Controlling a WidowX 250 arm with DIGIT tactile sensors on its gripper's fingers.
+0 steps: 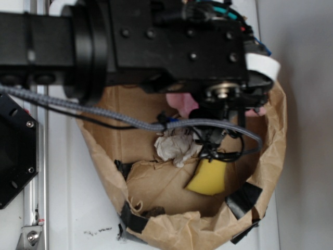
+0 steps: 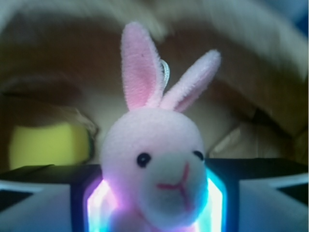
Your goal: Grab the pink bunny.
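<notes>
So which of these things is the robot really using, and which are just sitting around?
For the job:
- bunny, sitting between the gripper pads
- gripper, closed on it

Just lying about:
- paper ball
- yellow sponge
- brown paper bag that they all lie in

Pink bunny point(image 2: 154, 169), yellow sponge point(image 1: 208, 178), white paper wad point(image 1: 174, 146), brown bag point(image 1: 171, 229)

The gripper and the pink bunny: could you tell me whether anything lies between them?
Nothing does. In the wrist view the pink bunny sits directly between the gripper's lit pads, its sides against them.
</notes>
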